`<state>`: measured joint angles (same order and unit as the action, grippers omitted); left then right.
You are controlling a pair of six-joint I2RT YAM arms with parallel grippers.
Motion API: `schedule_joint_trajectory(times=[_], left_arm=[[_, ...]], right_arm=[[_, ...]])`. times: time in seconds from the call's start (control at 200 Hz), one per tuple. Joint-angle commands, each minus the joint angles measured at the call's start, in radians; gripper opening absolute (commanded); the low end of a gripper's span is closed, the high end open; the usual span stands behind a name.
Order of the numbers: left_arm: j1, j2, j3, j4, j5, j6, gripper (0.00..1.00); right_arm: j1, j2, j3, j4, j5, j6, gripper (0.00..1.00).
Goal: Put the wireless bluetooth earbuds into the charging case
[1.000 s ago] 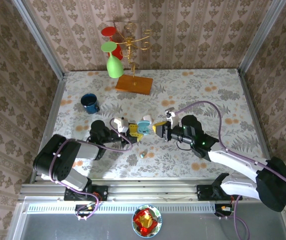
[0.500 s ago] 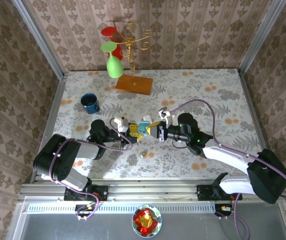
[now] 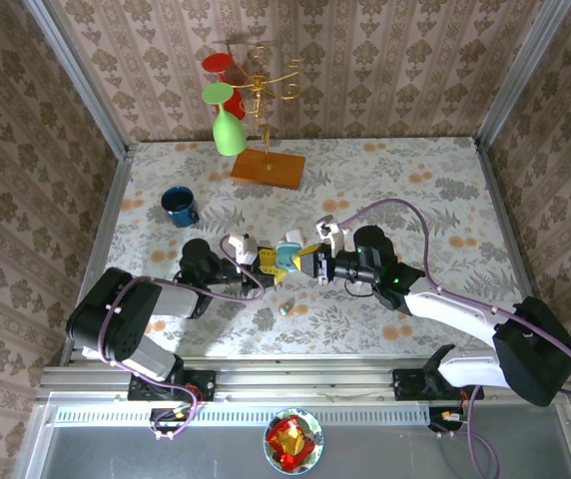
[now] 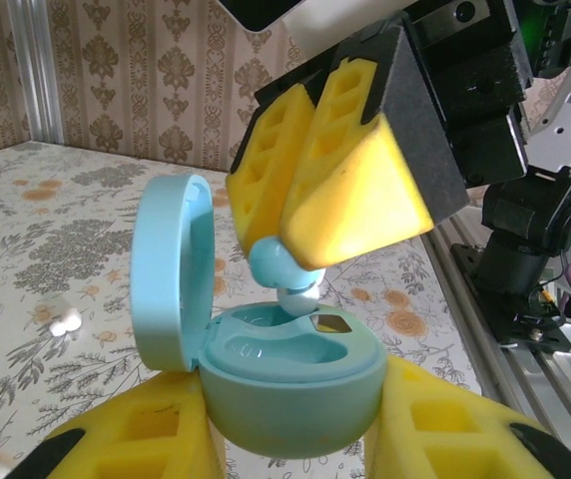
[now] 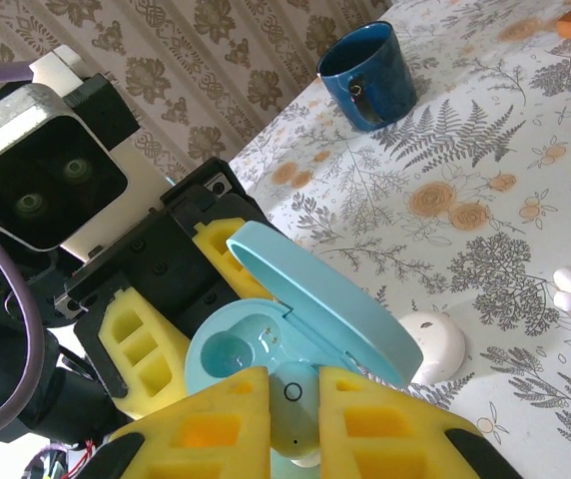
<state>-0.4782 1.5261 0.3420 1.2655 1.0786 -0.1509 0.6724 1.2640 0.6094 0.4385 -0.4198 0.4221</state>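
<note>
**Q:** Where's the earbud?

**Me:** Pinched in my right gripper (image 5: 293,404), jaws closed on it. The earbud (image 4: 284,267) hangs tip-down just over the open teal case (image 4: 295,384). I can't tell whether the tip is touching the inside yet. My left gripper (image 4: 290,439) has its jaws clamped on the case body, with the lid (image 4: 166,269) standing up beside the bud.

**Q:** What worries you?

**Me:** Lining up. The bud has to meet its own well (image 5: 228,354) at the right angle. If it goes in tilted or twisted, I'd expect it to perch on the rim. Pushing then could lever the case round in my left grip.

**Q:** And letting go?

**Me:** If I open before it's seated, it could tip out and drop to the table (image 5: 485,200), near the loose white buds (image 5: 568,287) and the white case (image 5: 433,347). My right fingers (image 4: 365,190) are also close to the lid, so a sideways drift might knock it shut.
</note>
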Motion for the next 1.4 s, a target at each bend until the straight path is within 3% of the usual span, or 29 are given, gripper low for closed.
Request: schedule_joint_trajectory(times=[0.0, 0.23, 0.565, 0.675, 0.91, 1.06, 1.22, 1.395], left_arm=[[-0.004, -0.001, 0.023, 0.029, 0.029, -0.014, 0.27], [-0.004, -0.003, 0.019, 0.029, 0.023, -0.010, 0.27], [0.002, -0.004, 0.014, 0.029, -0.004, -0.006, 0.26], [0.007, -0.002, 0.014, 0.029, -0.028, -0.008, 0.26], [0.074, -0.016, 0.003, 0.028, -0.046, -0.022, 0.27], [0.091, -0.029, -0.012, 0.029, -0.088, -0.004, 0.27], [0.107, -0.035, -0.017, 0.028, -0.122, -0.001, 0.26], [0.121, -0.077, -0.053, 0.028, -0.201, 0.021, 0.26]], right_arm=[[0.009, 0.020, 0.030, 0.015, 0.007, 0.006, 0.16], [0.009, 0.023, 0.025, 0.015, 0.006, 0.009, 0.20], [0.009, -0.065, 0.008, -0.040, 0.101, 0.019, 0.55], [0.008, -0.127, -0.027, -0.057, 0.152, 0.060, 0.61], [0.010, -0.221, -0.120, -0.179, 0.306, 0.244, 0.62], [0.029, -0.205, -0.155, -0.224, 0.312, 0.346, 0.60], [0.074, -0.075, -0.111, -0.256, 0.269, 0.350, 0.54], [0.105, 0.135, -0.052, -0.115, 0.161, 0.386, 0.50]])
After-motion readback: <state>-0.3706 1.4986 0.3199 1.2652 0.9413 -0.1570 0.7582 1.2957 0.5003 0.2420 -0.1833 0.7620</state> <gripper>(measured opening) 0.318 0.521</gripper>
